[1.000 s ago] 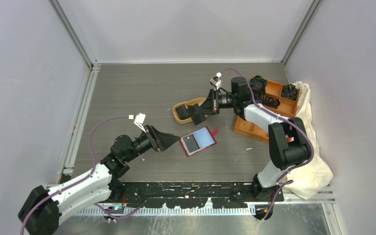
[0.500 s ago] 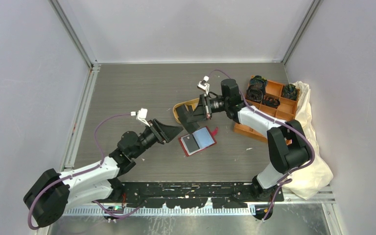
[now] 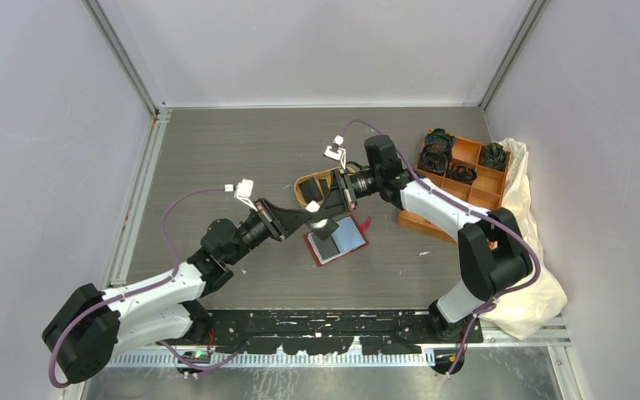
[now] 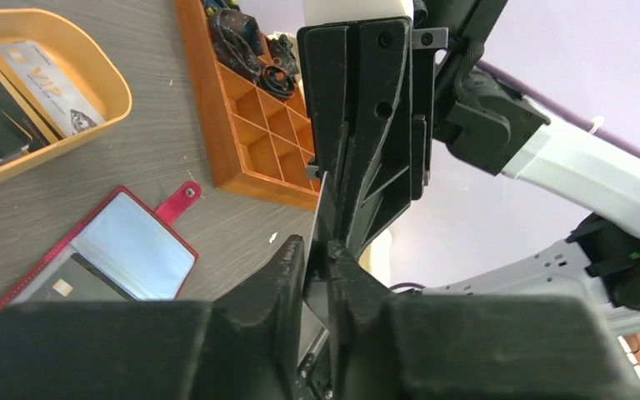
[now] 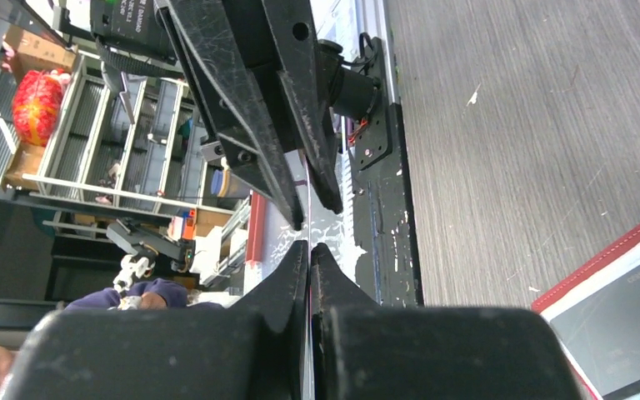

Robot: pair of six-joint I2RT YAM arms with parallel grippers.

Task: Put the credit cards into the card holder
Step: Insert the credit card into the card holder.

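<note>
One credit card (image 4: 325, 212) stands edge-on in the air, and only my right gripper grips it so far. My left gripper (image 4: 317, 258) is still closing on its near end. My right gripper (image 5: 309, 250) is shut on the other end, where the card (image 5: 308, 204) shows only as a thin line. The two grippers meet just above the card holder (image 3: 337, 240), left gripper (image 3: 315, 218) against right gripper (image 3: 331, 212). The card holder (image 4: 125, 250) is a red wallet lying open on the table, pale lining up, with a dark card (image 4: 71, 287) in its left half.
An orange oval tray (image 3: 304, 190) behind the grippers holds more cards (image 4: 46, 75). An orange compartment box (image 3: 467, 171) with black coiled bands stands at the right, partly on a white cloth (image 3: 537, 258). The wallet's red clasp tab (image 4: 179, 200) points towards the box.
My left arm reached up and right to the right gripper and is closing its jaws on the card. My right arm carried the card leftward over the wallet.
</note>
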